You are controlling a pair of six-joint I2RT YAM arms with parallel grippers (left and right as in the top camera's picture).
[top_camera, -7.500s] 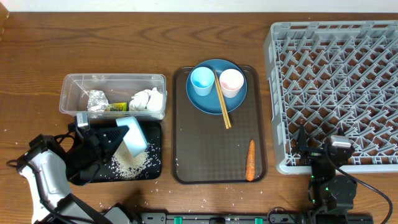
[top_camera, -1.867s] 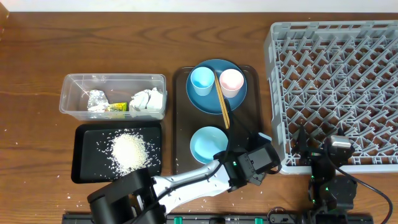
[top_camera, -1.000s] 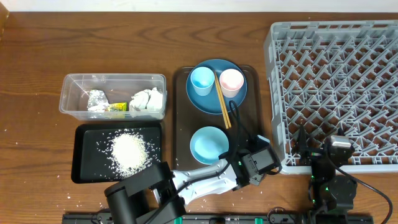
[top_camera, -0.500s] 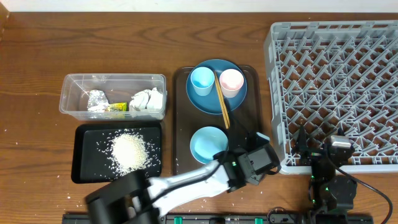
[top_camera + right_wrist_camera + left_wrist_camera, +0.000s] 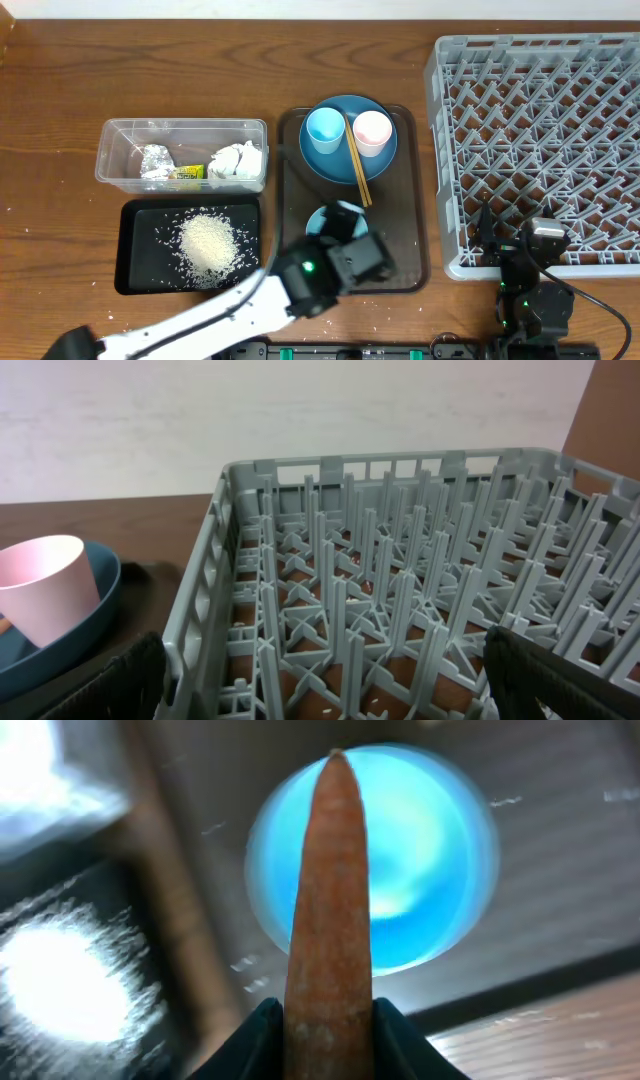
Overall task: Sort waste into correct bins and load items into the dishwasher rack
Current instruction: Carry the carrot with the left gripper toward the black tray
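Left wrist view gives us the carrot [image 5: 330,910] clamped at its thick end between the fingers of the left gripper [image 5: 325,1038], its tapered tip pointing out over the pale blue bowl [image 5: 430,850] below. We judge it light and stiff. Its taper and smooth skin could let it slide forward, so a hold on the broad end, as here, suits it best, and a firm squeeze should not hurt it. From overhead the arm covers the carrot, so we cannot tell how high it hangs above the brown tray [image 5: 405,200]. The black tray [image 5: 140,220] with the rice [image 5: 207,245] lies beside that, likely the carrot's place. The right gripper [image 5: 325,660] sits by the rack [image 5: 400,540], fingers apart, holding nothing.
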